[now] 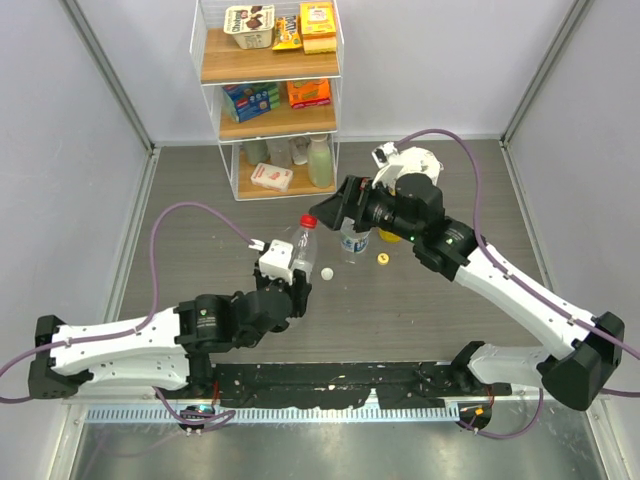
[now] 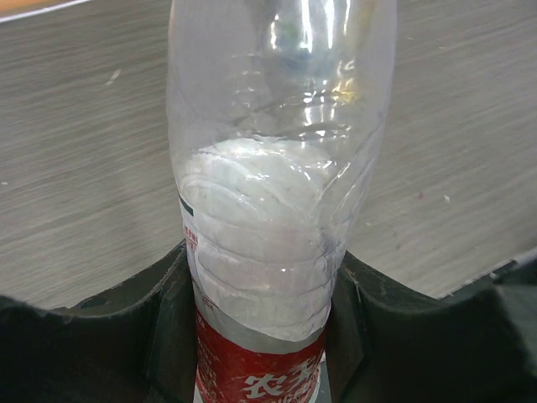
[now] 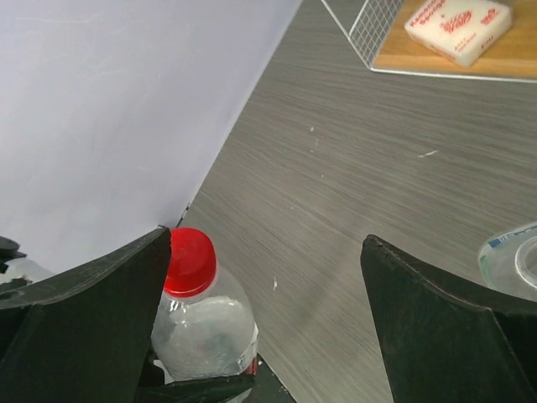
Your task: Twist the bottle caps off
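Observation:
My left gripper [image 1: 287,272] is shut on the clear bottle with the red label [image 1: 297,243], holding it tilted with the neck pointing away; the left wrist view shows the bottle [image 2: 268,252] squeezed between both fingers [image 2: 159,336]. Its red cap [image 1: 308,221] is on. My right gripper [image 1: 326,211] is open just beside that cap; in the right wrist view the red cap [image 3: 189,260] sits against the left finger [image 3: 92,311]. The blue-label bottle [image 1: 354,240] stands uncapped. A white cap [image 1: 327,273] and a yellow cap [image 1: 382,259] lie on the table. The yellow bottle [image 1: 388,237] is mostly hidden behind the right arm.
A wire shelf rack [image 1: 268,90] stands at the back with boxes, a pale green bottle [image 1: 320,160] and a white packet [image 1: 271,177], also in the right wrist view [image 3: 457,25]. Grey walls close in left, right and back. The uncapped bottle's mouth [image 3: 513,260] shows at the right edge.

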`<state>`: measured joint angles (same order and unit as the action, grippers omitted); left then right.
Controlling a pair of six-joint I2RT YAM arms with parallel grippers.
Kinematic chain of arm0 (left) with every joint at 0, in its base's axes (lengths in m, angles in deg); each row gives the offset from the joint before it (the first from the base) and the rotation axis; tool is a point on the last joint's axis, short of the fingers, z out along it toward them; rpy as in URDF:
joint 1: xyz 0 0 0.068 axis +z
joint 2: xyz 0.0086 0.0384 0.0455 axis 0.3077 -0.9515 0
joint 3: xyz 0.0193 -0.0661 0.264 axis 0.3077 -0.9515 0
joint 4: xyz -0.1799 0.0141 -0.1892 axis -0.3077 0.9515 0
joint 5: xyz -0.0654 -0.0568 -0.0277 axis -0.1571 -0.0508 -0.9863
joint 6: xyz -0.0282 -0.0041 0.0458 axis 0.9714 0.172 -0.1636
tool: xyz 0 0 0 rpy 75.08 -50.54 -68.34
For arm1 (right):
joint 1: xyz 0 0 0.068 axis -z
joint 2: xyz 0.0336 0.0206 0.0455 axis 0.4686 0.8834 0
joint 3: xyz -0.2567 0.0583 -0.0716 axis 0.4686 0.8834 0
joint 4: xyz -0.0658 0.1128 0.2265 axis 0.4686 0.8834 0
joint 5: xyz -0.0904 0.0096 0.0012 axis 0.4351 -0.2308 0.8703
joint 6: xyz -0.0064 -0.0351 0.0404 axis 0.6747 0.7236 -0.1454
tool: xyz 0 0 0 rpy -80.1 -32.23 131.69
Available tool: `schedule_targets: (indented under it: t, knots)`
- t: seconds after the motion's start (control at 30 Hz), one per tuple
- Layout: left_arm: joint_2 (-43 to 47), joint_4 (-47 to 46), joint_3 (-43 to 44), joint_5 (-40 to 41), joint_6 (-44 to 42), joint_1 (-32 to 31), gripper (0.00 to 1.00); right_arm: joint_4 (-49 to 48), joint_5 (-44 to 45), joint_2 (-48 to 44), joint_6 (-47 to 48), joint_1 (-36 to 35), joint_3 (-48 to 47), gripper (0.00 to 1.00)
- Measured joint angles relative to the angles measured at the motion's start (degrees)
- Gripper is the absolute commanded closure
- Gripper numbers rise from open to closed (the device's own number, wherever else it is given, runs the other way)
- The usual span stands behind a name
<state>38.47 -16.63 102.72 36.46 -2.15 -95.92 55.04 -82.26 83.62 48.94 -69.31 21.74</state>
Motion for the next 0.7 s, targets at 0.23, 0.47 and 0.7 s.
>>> schedule_targets:
  t: [0.23, 0.47, 0.7]
  knots:
    - [-4.3, 6.2, 2.5, 5.5, 4.0, 0.0, 1.00, 0.9, 1.5, 2.7, -0.8, -1.4, -0.3, 0.07]
    - [-5.7, 7.1, 2.9, 6.6, 5.2, 0.0, 1.00, 0.4, 1.3, 2.7, -1.5, -2.8, -0.3, 0.09]
    - [-6.5, 7.1, 3.3, 6.8, 5.4, 0.0, 1.00, -1.5, 0.7, 4.2, -3.0, -4.2, -0.2, 0.20]
